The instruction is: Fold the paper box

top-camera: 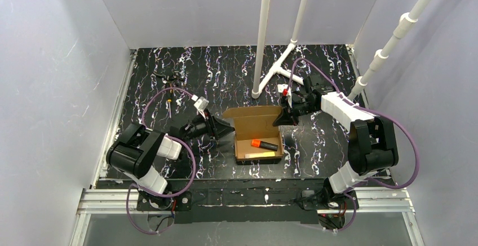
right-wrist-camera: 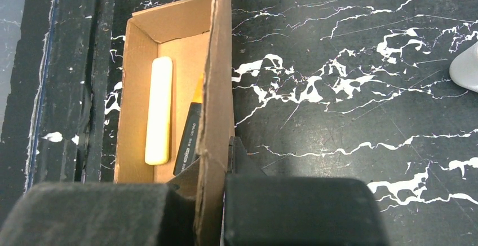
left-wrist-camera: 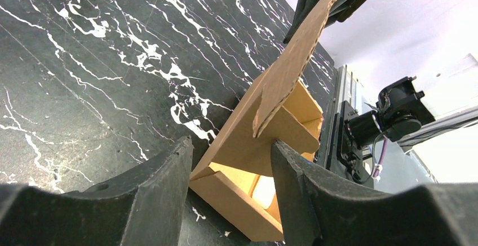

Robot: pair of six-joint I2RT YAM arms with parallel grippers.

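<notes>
The paper box is brown cardboard, partly folded, open on top, with its lid flap standing at the back. An orange and black marker and a pale yellow stick lie inside. My left gripper is open at the box's left side; in the left wrist view the box's corner and side flap sit between its fingers. My right gripper is shut on the right edge of the box's standing lid flap. The stick and marker also show in the right wrist view.
A white pipe stand rises just behind the box, its foot on the black marbled table. Small dark parts lie at the back left. A metal rail runs along the near edge. Grey walls close in both sides.
</notes>
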